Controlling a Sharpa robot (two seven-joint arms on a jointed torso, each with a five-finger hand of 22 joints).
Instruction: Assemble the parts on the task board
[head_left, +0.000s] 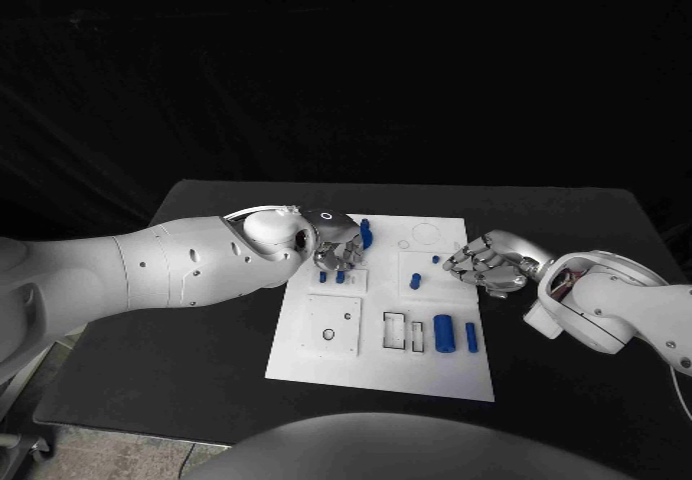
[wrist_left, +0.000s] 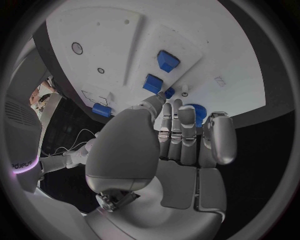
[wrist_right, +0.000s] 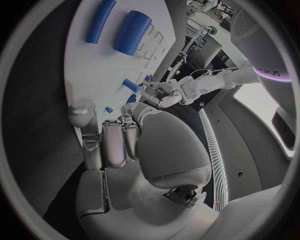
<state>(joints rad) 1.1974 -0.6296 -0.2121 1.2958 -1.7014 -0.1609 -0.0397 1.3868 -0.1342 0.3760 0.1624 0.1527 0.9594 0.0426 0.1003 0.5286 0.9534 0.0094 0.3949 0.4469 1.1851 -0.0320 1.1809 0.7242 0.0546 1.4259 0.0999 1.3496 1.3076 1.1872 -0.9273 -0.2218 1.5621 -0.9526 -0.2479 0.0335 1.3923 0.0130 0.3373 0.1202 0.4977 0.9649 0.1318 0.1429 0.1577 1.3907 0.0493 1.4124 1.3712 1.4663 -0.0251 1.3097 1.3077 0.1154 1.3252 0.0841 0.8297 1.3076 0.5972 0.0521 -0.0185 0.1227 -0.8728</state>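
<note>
The white task board (head_left: 378, 350) lies mid-table. My left hand (head_left: 335, 252) hovers over its far left part, fingers (wrist_left: 172, 120) stretched side by side with the thumb apart, holding nothing. Its fingertips reach two blue square parts (wrist_left: 153, 83) and a small blue bit (wrist_left: 169, 92). A ribbed blue part (wrist_left: 195, 112) shows behind the fingers. My right hand (head_left: 490, 262) is at the board's right edge, fingers half curled and empty. A tiny blue part (wrist_right: 109, 109) lies on the board just beyond its fingertips. A thick blue cylinder (head_left: 444, 332) and a thin blue rod (head_left: 470, 337) lie near the front.
A short blue peg (head_left: 415, 281) stands mid-board. Rectangular slots (head_left: 394, 330) are at the front middle and a raised square plate (head_left: 332, 325) with holes is at the front left. Black table (head_left: 173, 340) surrounds the board, with bare room to the left and front.
</note>
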